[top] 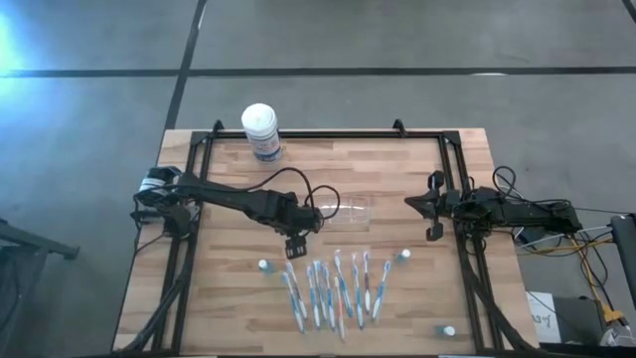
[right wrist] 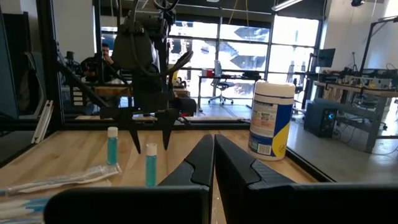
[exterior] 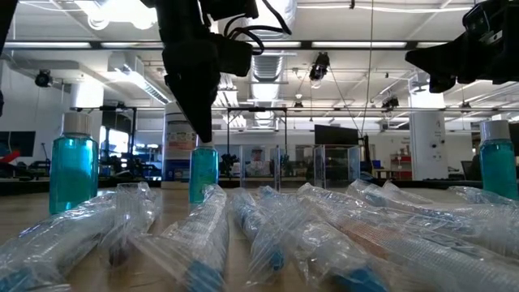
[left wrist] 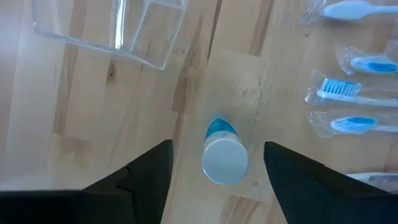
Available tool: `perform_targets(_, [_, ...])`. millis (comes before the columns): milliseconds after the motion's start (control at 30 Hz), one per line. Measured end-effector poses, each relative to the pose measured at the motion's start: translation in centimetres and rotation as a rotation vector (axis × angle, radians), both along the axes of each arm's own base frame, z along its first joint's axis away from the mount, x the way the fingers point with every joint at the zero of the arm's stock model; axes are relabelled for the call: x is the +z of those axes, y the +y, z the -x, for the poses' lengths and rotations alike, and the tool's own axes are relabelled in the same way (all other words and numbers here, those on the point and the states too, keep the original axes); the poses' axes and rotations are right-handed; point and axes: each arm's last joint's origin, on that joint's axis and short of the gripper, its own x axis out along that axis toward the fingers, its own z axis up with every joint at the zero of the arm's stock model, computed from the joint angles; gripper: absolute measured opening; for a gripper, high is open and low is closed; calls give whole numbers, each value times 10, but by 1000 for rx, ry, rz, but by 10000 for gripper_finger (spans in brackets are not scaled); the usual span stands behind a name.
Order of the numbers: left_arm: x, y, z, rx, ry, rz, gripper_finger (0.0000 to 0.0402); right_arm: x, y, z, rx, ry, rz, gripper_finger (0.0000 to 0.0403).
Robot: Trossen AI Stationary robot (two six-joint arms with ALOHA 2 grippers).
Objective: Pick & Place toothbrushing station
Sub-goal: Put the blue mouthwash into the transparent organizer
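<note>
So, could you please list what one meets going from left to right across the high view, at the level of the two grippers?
Left gripper → clear toothbrushing station → right gripper.

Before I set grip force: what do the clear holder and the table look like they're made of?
The toothbrushing station looks like hard, clear, colourless plastic: the wood grain shows through its glinting walls. The table looks like butcher-block wood with a smooth matte finish: joined light-brown strips with visible grain.
</note>
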Motion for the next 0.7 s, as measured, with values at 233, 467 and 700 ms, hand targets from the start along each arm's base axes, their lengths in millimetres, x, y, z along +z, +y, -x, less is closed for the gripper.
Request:
perform_targets(233, [0,0,0,1,-4,-3,215,0,0,0,0,0,0,8])
perform_targets(467, [0,0,0,-3,-4,-4,156,0,0,0,0,1,3,8])
perform_targets(700, [0,0,0,-25,-3,-11,93,0,0,0,0,1,3,8])
